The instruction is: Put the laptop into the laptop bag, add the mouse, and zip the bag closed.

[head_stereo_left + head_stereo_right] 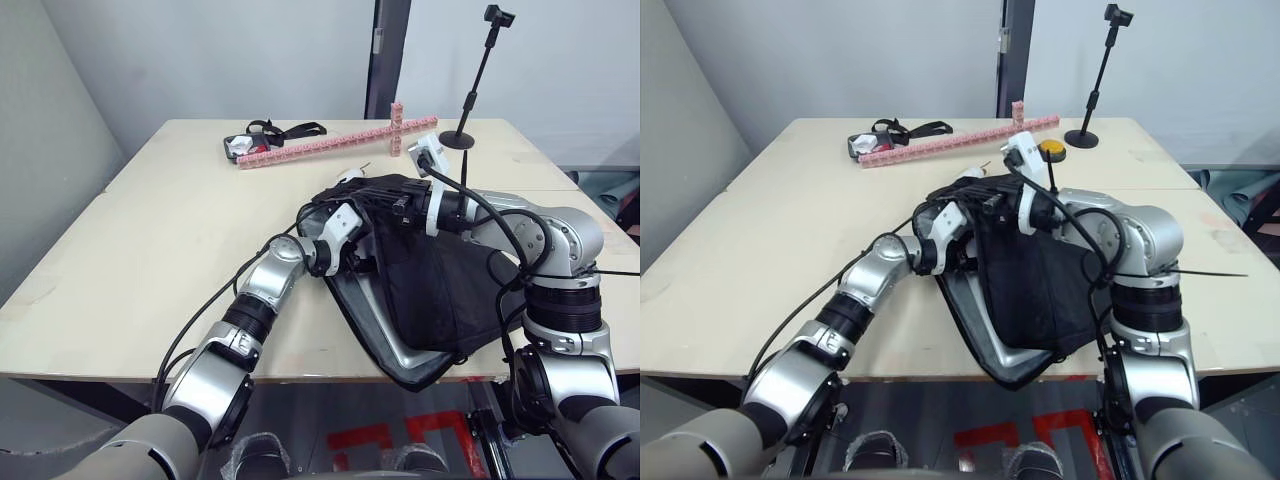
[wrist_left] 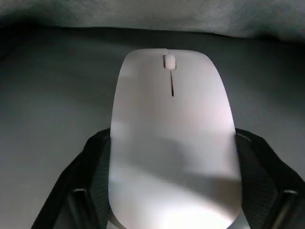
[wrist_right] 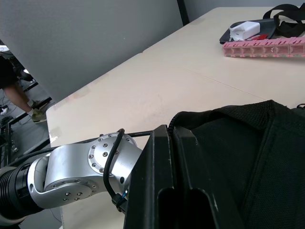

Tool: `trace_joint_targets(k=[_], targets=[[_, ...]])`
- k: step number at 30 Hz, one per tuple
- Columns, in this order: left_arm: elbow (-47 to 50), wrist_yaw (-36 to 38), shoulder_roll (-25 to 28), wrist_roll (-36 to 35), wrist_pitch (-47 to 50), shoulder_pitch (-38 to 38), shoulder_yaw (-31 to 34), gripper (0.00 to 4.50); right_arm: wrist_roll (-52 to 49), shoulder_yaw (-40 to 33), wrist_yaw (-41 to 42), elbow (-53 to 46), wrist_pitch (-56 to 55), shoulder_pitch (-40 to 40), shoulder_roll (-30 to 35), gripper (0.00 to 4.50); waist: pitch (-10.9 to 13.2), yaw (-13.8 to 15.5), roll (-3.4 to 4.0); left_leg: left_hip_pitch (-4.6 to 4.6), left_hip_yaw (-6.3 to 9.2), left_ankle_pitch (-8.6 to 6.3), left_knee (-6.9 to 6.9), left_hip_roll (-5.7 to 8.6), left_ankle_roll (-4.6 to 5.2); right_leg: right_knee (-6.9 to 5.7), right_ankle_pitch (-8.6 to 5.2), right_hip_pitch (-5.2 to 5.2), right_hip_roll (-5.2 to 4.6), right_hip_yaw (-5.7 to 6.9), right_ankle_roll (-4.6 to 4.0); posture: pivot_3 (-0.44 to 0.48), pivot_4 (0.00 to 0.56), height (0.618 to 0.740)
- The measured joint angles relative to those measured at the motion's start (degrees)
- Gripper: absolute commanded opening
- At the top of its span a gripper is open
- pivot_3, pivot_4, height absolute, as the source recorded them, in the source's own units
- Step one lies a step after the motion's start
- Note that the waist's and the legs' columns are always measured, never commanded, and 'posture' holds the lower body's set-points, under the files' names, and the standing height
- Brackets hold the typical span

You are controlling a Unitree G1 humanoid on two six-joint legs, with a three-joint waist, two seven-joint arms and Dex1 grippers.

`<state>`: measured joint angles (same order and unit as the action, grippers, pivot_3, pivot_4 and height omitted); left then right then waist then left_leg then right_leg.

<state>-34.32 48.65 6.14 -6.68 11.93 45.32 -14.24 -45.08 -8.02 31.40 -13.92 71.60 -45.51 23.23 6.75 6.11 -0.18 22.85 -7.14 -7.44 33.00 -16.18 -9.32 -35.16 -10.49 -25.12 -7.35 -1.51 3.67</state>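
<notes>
Pale wooden tabletop (image 1: 150, 230) carries the large black fabric laptop bag (image 1: 440, 300) near its front edge. At the bag's left side, the left gripper (image 2: 171, 191) pinches the flat glossy white mouse (image 2: 171, 129) inside the mouth; it should push deeper before releasing. On the bag's top edge, the right gripper (image 3: 164, 157) clamps the fabric, and should keep lifting it.

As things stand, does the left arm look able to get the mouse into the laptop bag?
Probably yes. The left gripper holds the mouse with dark bag fabric all around it, and the right gripper pinches the laptop bag edge, seemingly holding the mouth open.
</notes>
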Motion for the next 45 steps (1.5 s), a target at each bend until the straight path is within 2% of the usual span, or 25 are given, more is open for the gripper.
trace_joint_targets(k=[9,16,18,20,27,36,45], targets=[[-7.73,-2.31,-4.5,2.82,-3.3,4.51,-0.11,2.81,-0.37,0.07,-0.59,0.0,-0.02,0.0,-0.02,0.04,0.0,0.01,0.0,0.0,0.0,0.0,0.0,0.0,-0.01,0.04,0.05,0.02,0.0,-0.02,0.1,0.0,0.15,0.74],[-11.55,-3.02,-5.57,3.29,-5.92,6.12,0.42,2.81,-0.38,0.14,-0.62,0.0,-0.08,0.0,0.01,0.04,0.0,0.01,0.0,0.0,0.0,-0.01,0.0,0.0,-0.01,0.09,0.07,0.04,0.0,-0.02,0.13,0.0,0.15,0.74],[-12.27,-2.95,-5.58,3.52,-6.59,6.36,0.72,3.86,-0.38,0.19,-0.61,0.0,-0.18,0.0,0.01,0.0,0.0,-0.02,0.0,-0.01,-0.01,-0.01,-0.01,0.0,-0.01,0.09,0.08,0.04,0.0,-0.02,0.14,0.0,0.15,0.74],[-12.59,-2.5,-5.57,3.87,-7.02,6.36,0.71,4.48,-0.38,0.25,-0.62,0.0,-0.29,0.0,0.0,0.0,0.0,-0.02,0.0,0.0,0.0,-0.01,-0.02,0.0,-0.02,0.1,0.08,0.03,0.0,-0.02,0.14,0.0,0.15,0.74],[-11.86,-1.19,-5.27,4.03,-7.06,5.9,1.78,4.48,-0.38,0.44,-0.65,0.0,-0.59,0.0,0.0,0.0,0.0,-0.04,0.0,0.0,-0.01,-0.01,-0.04,0.0,-0.02,0.15,0.08,0.02,0.0,-0.02,0.14,0.0,0.15,0.74],[5.98,1.45,-0.31,1.17,-0.07,-4.77,2.87,4.48,-0.28,1.54,-0.64,0.18,-1.91,0.01,-0.01,0.0,0.03,-0.1,0.04,0.06,-0.01,-0.11,-0.12,0.0,-0.17,0.24,0.08,-0.07,0.0,0.02,0.14,0.0,0.15,0.74],[30.24,3.26,10.97,-7.71,11.26,-16.01,9.1,4.48,0.67,4.34,1.09,1.4,-4.81,0.18,0.5,0.0,0.05,-0.49,0.07,0.05,-0.03,-0.33,-0.24,0.0,-0.49,0.35,0.06,-0.12,0.01,0.04,0.13,0.0,0.15,0.74]])
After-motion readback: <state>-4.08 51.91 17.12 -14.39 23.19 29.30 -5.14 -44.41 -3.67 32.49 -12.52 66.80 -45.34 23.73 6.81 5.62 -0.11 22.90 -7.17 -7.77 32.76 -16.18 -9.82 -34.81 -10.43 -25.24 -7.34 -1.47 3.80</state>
